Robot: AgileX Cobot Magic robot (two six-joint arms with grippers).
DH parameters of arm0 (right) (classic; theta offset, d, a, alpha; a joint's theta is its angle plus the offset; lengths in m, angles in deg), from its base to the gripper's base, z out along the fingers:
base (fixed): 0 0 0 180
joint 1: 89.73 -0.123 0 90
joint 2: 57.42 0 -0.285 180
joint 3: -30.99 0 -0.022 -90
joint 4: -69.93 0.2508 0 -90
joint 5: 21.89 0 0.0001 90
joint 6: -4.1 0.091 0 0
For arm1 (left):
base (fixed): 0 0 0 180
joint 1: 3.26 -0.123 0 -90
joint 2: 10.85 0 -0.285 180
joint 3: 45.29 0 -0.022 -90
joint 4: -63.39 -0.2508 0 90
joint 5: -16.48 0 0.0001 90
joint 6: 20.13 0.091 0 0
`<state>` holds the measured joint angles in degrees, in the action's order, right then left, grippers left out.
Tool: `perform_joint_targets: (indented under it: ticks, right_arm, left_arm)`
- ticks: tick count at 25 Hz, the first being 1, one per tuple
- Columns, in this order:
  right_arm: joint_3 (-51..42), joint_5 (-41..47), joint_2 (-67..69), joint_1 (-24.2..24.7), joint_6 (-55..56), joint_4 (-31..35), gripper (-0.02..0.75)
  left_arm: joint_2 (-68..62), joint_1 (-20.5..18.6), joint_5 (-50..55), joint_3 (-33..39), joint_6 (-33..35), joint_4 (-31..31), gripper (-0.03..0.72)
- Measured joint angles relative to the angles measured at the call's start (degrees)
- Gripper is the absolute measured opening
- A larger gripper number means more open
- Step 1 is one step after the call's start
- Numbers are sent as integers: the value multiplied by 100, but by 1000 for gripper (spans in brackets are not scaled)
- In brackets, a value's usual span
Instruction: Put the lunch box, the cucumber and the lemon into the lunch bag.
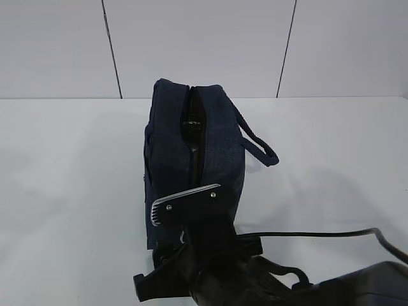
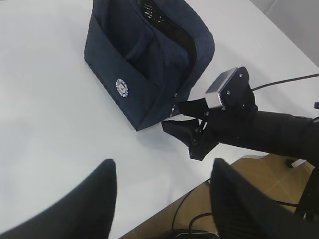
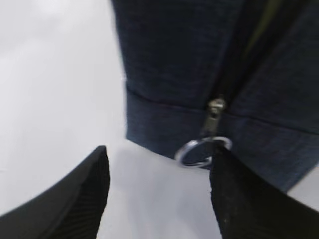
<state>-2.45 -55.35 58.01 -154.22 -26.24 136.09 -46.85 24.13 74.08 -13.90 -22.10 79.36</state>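
The navy lunch bag [image 1: 191,159] stands upright mid-table, and the black zipper [image 1: 191,127] along its top is partly open. It also shows in the left wrist view [image 2: 144,59]. My right gripper [image 3: 157,194] is open at the bag's near end, low by the table, and its right finger lies against the silver ring pull [image 3: 202,152]. The left wrist view shows it [image 2: 171,114] at the bag's bottom corner. My left gripper [image 2: 162,169] is open and empty, well back from the bag above the table's front edge. The lunch box, cucumber and lemon are out of view.
The bag's loop handle [image 1: 258,143] hangs toward the right. The right arm [image 1: 210,255] and its cable [image 1: 319,234] cross the table's front right. The table edge [image 2: 164,211] runs below my left gripper, with brown floor and cables beyond.
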Motion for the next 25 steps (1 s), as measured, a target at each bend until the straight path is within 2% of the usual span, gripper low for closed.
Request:
perform_joint_targets:
  ticks: [5, 16, 25]
  right_arm:
    - [64, -12, 14, 0, -405, 628, 483]
    - [165, -342, 14, 0, -440, 1300, 483]
    - [694, -350, 368, 0, -801, 1847, 483]
  left_arm:
    - [0, 0, 26, 0, 0, 86, 432]
    - [0, 89, 83, 0, 0, 98, 432]
    - [0, 131, 95, 0, 0, 108, 432]
